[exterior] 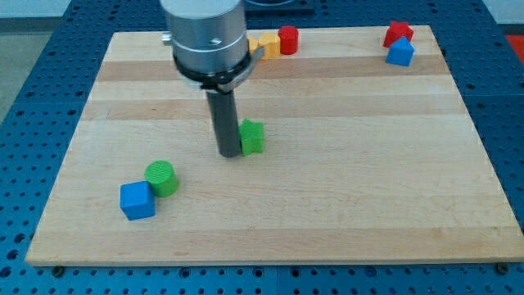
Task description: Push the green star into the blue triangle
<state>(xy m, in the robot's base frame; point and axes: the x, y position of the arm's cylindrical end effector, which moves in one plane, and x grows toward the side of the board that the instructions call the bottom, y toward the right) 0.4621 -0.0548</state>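
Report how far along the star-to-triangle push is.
Done: the green star sits apart from the green cylinder and blue cube, out near the board's middle. In hand: my tip is against the star's left side. Left: most of the way, since the blue triangle sits far off at the view's top right, beside a red block.

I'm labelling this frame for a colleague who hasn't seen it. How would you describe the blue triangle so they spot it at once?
Start at the wooden board and go to its corner at the view's top right. Two blocks sit there touching: a red block nearer the edge and the blue triangle just below it in the view. It is the only blue block in that corner; the blue cube lies far off at the bottom left.
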